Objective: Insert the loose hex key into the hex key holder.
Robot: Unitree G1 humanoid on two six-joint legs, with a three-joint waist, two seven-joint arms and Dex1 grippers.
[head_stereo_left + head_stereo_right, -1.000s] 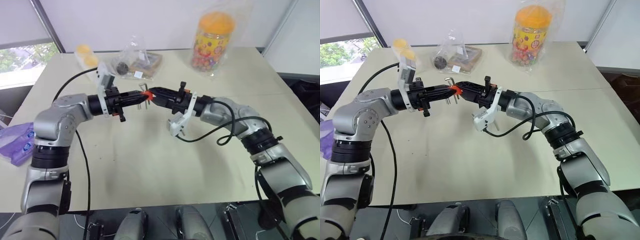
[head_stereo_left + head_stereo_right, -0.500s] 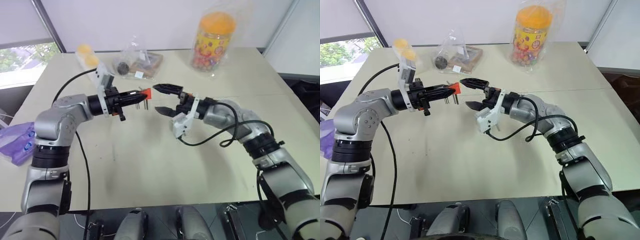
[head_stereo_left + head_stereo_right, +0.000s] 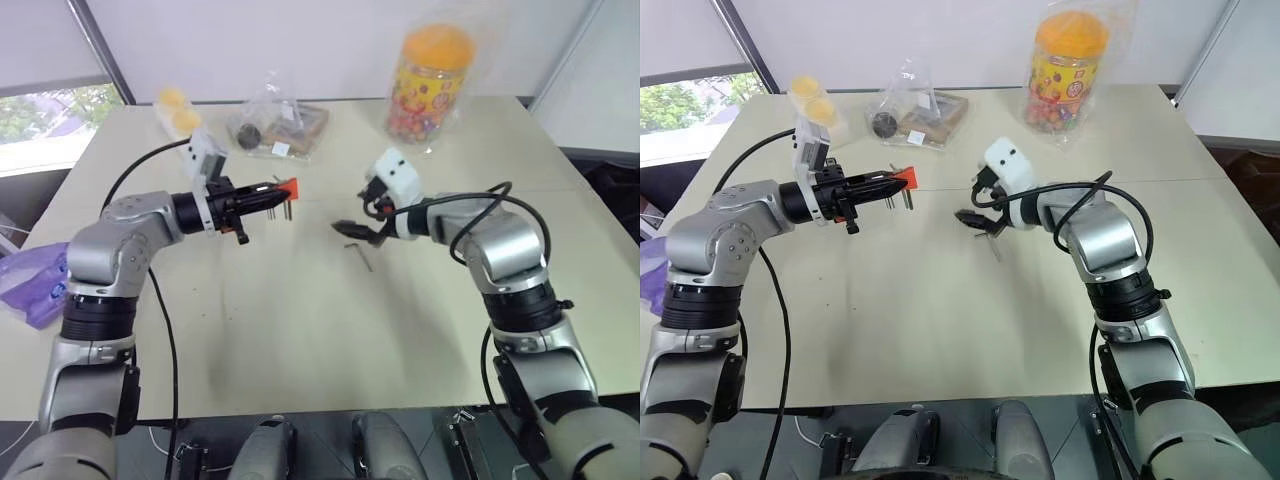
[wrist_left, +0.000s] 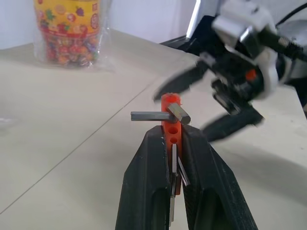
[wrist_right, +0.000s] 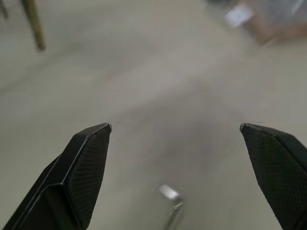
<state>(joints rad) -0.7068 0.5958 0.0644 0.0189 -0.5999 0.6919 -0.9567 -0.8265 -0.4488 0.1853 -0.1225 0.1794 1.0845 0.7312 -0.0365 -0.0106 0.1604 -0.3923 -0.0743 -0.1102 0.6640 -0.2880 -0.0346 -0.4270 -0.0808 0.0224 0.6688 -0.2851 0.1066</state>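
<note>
We are seeing the loose hex key (image 3: 359, 256) lying flat on the table (image 3: 300, 330), just below the right gripper (image 3: 358, 229), whose two fingers are standing wide apart and holding nothing. In the right wrist view the key's bent end (image 5: 171, 207) is showing between the spread fingertips, blurred and cut off at the frame's edge. The left gripper (image 3: 272, 194) is clamping the hex key holder (image 3: 289, 188) well to the left of the loose key, above the table. In the left wrist view the red holder (image 4: 171, 120) is sitting between closed fingers, with one grey key folded out sideways. The holder's short dark keys are hard to count for us.
</note>
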